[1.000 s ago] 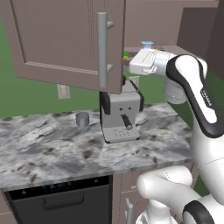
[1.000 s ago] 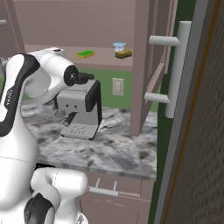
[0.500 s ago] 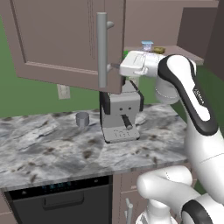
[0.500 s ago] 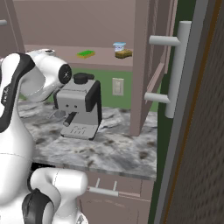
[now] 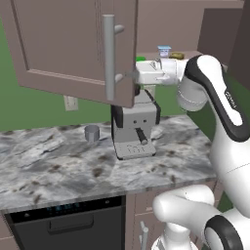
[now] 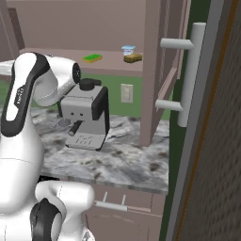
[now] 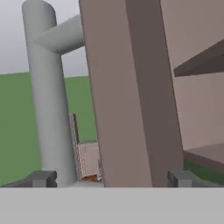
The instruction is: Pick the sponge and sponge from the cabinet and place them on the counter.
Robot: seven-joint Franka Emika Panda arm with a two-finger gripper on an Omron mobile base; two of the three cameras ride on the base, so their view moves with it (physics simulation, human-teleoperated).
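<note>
With jaws wide open and empty, the gripper (image 7: 111, 177) should clear the cabinet door (image 7: 131, 87) before reaching the green sponge (image 6: 92, 58).

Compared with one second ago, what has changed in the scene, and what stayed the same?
The arm swung its open tool leftward in the left base view, up to the edge of the open cabinet door. It holds nothing. The green sponge, tan sponge, cup and coffee machine stayed put.
</note>
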